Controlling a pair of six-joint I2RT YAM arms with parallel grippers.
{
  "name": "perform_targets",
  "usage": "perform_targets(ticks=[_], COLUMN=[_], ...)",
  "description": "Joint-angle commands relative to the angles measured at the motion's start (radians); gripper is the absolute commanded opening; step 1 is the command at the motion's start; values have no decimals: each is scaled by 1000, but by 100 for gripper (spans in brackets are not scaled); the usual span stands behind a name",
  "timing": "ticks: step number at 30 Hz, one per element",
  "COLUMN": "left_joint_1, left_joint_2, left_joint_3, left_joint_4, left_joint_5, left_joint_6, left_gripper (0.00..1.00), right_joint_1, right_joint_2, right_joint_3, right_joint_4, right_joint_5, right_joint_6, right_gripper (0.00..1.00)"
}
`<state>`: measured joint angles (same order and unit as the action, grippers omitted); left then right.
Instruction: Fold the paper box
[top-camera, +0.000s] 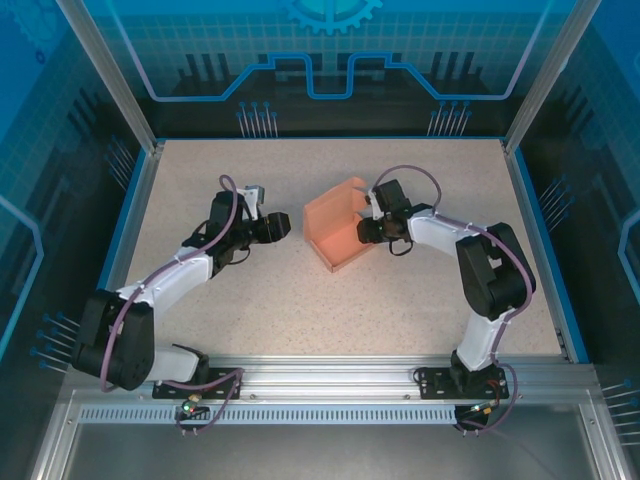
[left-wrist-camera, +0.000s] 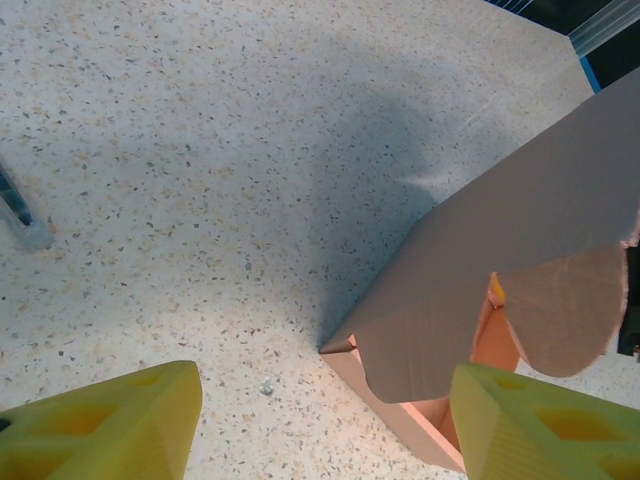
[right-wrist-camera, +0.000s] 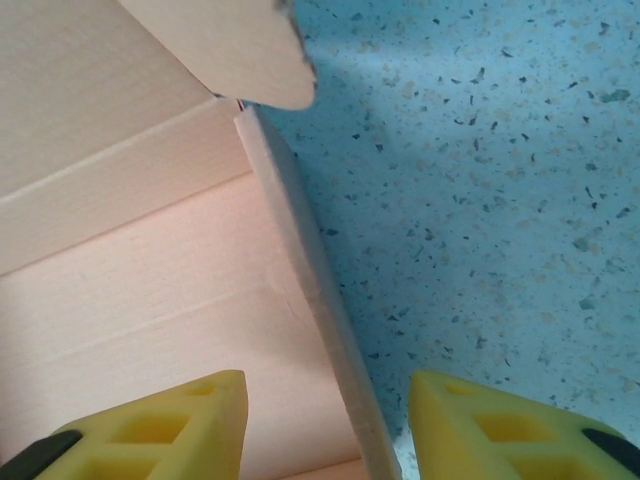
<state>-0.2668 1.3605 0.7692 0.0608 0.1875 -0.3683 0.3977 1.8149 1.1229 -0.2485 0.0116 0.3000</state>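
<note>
— Where does the paper box (top-camera: 335, 232) sit?
— On the speckled surface (top-camera: 300, 310), half-folded, 1 flap raised, between the 2 arms.
— And the jaws?
— On the left gripper (top-camera: 283, 228) they stand wide, just beside the box, holding nothing. On the right gripper (right-wrist-camera: 328, 385) they are parted astride 1 box wall, not pinching it.
</note>
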Motion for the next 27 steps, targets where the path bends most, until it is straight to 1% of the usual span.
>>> perform_targets(ticks=[1,7,14,21,23,27], left_joint_1=[-8,17,103,160,168,169], left_joint_2=[18,78,197,332,378,469], left_joint_3=[-10,12,102,267,323,438], left_joint_4=[39,40,14,-115,-165,-258], left_joint_5=[-44,-154,-182,-195,-204,-227], left_joint_6=[-24,-40,-51,-31,-14,18], left_gripper=[68,70,73,76,78,78], right_joint_1=[-16,-14,-4,-25,-25,-18], right_joint_2=[-27,-66,-121,-195,-231,-331], right_joint_3=[-22,-98,-181,-229,-238,-304], right_joint_4=[35,109,201,202,198,215], right_joint_5=[-85,-203,-313,-257,-216,-136], right_joint_6=[20,76,108,90,77,52], right_gripper=[47,47,50,56,56,58])
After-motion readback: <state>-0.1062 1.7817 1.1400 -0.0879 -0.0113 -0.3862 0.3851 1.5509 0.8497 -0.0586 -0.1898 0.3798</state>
